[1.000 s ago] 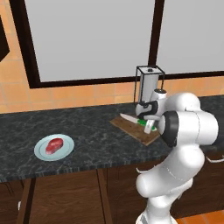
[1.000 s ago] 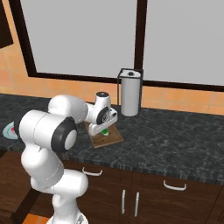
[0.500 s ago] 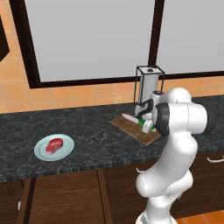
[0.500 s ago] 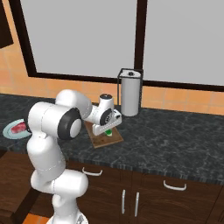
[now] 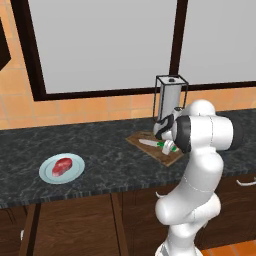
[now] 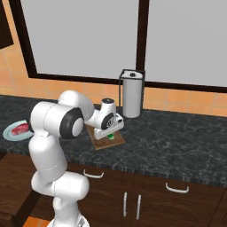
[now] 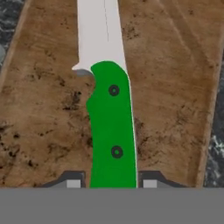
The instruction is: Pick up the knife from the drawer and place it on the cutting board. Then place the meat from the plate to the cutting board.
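Observation:
The knife [image 7: 111, 131], green-handled with a silver blade, lies along the brown wooden cutting board [image 7: 175, 87]. My gripper [image 7: 111, 183] is slightly open around the rear of its handle, one fingertip on each side. From the base views the gripper [image 5: 167, 146] sits low over the cutting board [image 5: 145, 149], with the knife [image 5: 150, 143] pointing left. The gripper [image 6: 109, 133] hides part of the knife [image 6: 110, 136] over the cutting board [image 6: 99, 142]. The red meat [image 5: 62, 165] rests on the pale blue-green plate [image 5: 47, 175] far to the left.
A paper towel holder [image 5: 170, 97] stands just behind the board. The plate [image 6: 9, 134] with the meat [image 6: 20, 128] peeks out behind my arm. Dark brown drawer fronts with small curved handles [image 6: 93, 174] run below the counter, the one at the left open.
My arm's upper links have swung and risen. The hand has stayed at the cutting board, now slightly open around the knife.

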